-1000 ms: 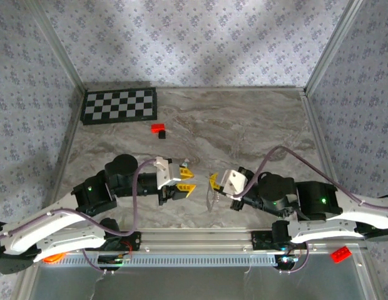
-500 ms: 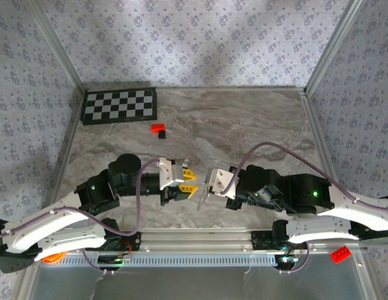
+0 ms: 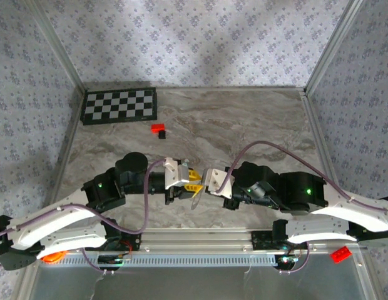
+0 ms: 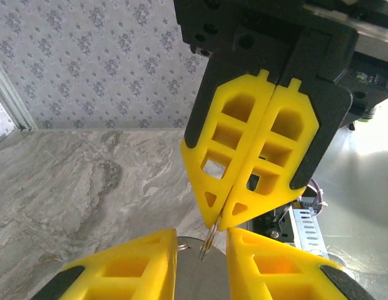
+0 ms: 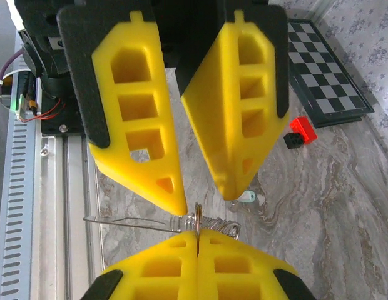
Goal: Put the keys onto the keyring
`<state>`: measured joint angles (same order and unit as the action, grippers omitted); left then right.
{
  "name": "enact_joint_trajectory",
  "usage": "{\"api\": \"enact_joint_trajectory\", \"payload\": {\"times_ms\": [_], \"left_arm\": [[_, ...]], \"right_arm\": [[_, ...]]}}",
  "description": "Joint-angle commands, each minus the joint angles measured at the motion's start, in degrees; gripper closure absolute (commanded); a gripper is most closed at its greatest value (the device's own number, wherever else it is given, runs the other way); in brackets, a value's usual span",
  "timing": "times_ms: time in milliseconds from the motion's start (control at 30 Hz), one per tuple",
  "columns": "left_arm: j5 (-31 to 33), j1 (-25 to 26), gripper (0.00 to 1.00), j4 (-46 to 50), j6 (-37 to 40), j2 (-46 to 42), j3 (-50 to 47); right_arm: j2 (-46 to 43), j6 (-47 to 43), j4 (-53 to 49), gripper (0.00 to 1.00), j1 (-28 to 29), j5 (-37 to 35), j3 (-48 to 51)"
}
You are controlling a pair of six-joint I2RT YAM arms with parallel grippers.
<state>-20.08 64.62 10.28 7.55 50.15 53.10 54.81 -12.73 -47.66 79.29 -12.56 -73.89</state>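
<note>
Grey marble table (image 3: 244, 119), patterned walls. Top cam: the metal nr the front rail is just a pale blur. R wrist cam is clearer: right gripper (image 5: 197, 236) clamped tight on keyring (image 5: 222, 227), key (image 5: 131, 220) lying sideways, long axis L-R, tip twd rail. Left gripper (image 5: 205, 197) narrowly apart, holding nothing.

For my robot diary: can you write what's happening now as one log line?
right gripper: shut on keyring | left gripper: open, tips flanking keyring | stage: grippers nose to nose
</note>
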Motion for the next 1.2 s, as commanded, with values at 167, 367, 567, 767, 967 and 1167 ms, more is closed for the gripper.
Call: {"api": "enact_joint_trajectory", "payload": {"times_ms": [167,367,567,767,967,1167], "left_arm": [[-1.2,0.3,0.78,-2.5,1.5,1.0,1.1],[-1.3,0.3,0.81,-3.3,1.6,1.2,0.6],[-1.3,0.5,0.84,-4.7,2.0,0.7,-0.4],[-1.3,0.5,0.81,-4.6,2.2,1.3,-0.7],[-1.7,0.6,0.88,-4.2,2.7,2.1,-0.5],[-2.0,0.6,1.00,-4.4,3.0,1.9,-1.2]], "right_arm": [[-0.7,0.8,0.6,1.00,-0.6,1.2,-1.5],[-1.2,0.9,1.0,1.00,-0.7,1.1,-1.0],[-1.6,0.6,1.6,1.00,-0.7,0.4,-0.6],[-1.7,0.1,2.0,1.00,-0.7,0.8,-0.1],[-2.1,-0.1,3.5,1.00,-0.7,1.4,0.8],[-2.0,0.4,6.4,1.00,-0.7,2.4,2.5]]}}
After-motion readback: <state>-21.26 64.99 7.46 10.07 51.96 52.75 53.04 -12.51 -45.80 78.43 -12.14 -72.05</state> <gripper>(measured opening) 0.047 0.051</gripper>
